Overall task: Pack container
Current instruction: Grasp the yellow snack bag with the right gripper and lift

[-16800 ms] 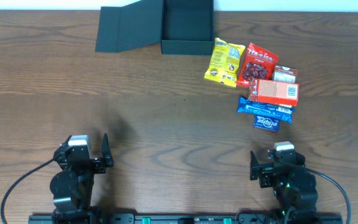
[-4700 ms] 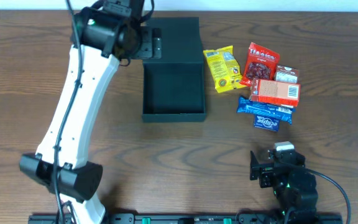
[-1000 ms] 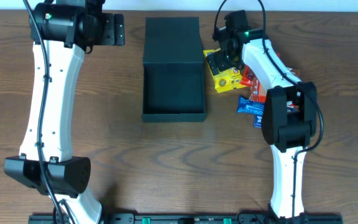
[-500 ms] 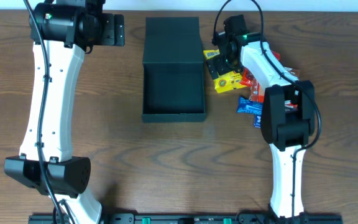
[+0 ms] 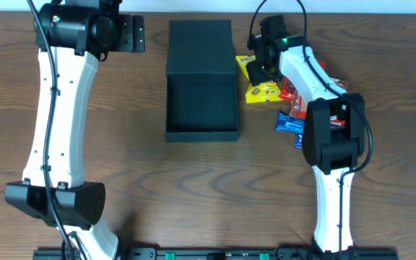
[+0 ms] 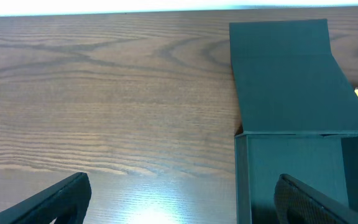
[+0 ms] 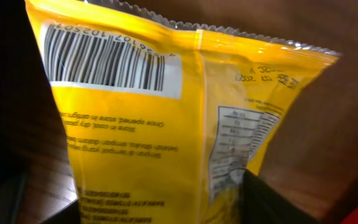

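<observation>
Overhead and wrist views, read left to right. The left arm (image 5: 56,123) reached up the left side of the table (image 5: 157,188), and I saw the left jaws parked near the far edge. They stood wide apart with nothing between them and pointed toward the container. A strip of bare wood separated them from the container (image 5: 201,94), which sat at centre, toward the far side. It was open, its flap lid (image 5: 201,40) lying flat on the far side and ending just short of the table's far edge. In the left wrist view the hinge line ran straight across, and the box walls (image 6: 244,180) rose square and unobstructed. In front of the container the near half of the table offered wide open room.

To the right, the right arm (image 5: 323,137) stretched up the table, and I saw the right jaws set astride the yellow packet (image 7: 154,143). One finger (image 7: 263,202) lay against the packet's edge, but I could not tell whether the jaws had clamped it. The packet lay just beside the container's right wall, with contact not resolvable. Further right, a red packet (image 5: 289,88) and a blue packet (image 5: 287,124) lay crowded partly under the arm.
</observation>
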Tool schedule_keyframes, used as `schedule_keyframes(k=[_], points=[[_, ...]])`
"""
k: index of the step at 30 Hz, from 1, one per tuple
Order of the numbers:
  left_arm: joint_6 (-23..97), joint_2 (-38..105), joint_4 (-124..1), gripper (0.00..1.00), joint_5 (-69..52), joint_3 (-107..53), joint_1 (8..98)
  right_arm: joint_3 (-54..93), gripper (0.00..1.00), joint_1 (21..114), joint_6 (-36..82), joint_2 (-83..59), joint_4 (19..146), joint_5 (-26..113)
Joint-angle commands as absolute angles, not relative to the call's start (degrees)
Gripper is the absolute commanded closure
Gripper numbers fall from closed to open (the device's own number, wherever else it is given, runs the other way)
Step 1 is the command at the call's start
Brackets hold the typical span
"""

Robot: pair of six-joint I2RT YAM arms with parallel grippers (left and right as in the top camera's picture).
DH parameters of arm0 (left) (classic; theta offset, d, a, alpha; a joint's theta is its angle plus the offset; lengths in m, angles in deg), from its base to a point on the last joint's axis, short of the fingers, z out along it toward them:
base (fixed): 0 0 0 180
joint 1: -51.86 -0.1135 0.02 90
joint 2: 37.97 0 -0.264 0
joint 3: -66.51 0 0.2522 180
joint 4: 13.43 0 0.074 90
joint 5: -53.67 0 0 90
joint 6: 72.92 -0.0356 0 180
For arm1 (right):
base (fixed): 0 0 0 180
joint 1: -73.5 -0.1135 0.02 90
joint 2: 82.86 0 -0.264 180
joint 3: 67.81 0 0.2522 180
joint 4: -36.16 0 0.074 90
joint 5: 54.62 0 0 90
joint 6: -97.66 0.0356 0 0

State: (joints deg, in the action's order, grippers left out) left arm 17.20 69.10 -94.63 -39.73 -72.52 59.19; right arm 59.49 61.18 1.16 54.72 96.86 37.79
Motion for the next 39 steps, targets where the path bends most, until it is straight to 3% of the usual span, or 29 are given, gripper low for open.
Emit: schedule_keyframes(k=[1, 13, 15, 16, 17, 26, 36, 39], points=[[16.15, 69.27, -94.46, 0.05, -39.90, -72.87, 58.88, 63.25, 0.49, 60.74, 1.83, 56.01, 97.14, 38.60], [15.41, 69.27, -94.17, 0.05, -42.94, -72.87, 58.86, 84.23, 0.55, 61.20, 2.91, 56.01, 107.96, 35.54], [14.93, 69.27, -94.17, 0.05, -42.92, -72.87, 58.82, 86.18, 0.46, 61.03, 2.88, 56.01, 109.06, 33.79], [14.56, 69.27, -94.13, 0.05, -42.92, -72.87, 58.78, 86.24, 0.31, 61.03, 2.88, 56.01, 109.12, 33.18], [14.25, 69.27, -94.11, 0.05, -42.92, -72.87, 58.73, 85.85, 0.27, 61.05, 2.60, 56.07, 109.34, 33.35], [14.23, 69.27, -93.69, 0.05, -42.90, -72.87, 58.14, 76.73, 0.07, 61.03, 2.49, 59.86, 107.37, 39.50], [14.25, 69.27, -93.32, 0.05, -42.90, -72.89, 58.14, 76.32, 0.05, 61.09, 2.51, 65.39, 107.85, 39.50], [14.25, 69.27, -93.28, 0.05, -42.90, -72.87, 58.14, 76.32, 0.17, 61.09, 2.69, 65.98, 107.90, 39.47]])
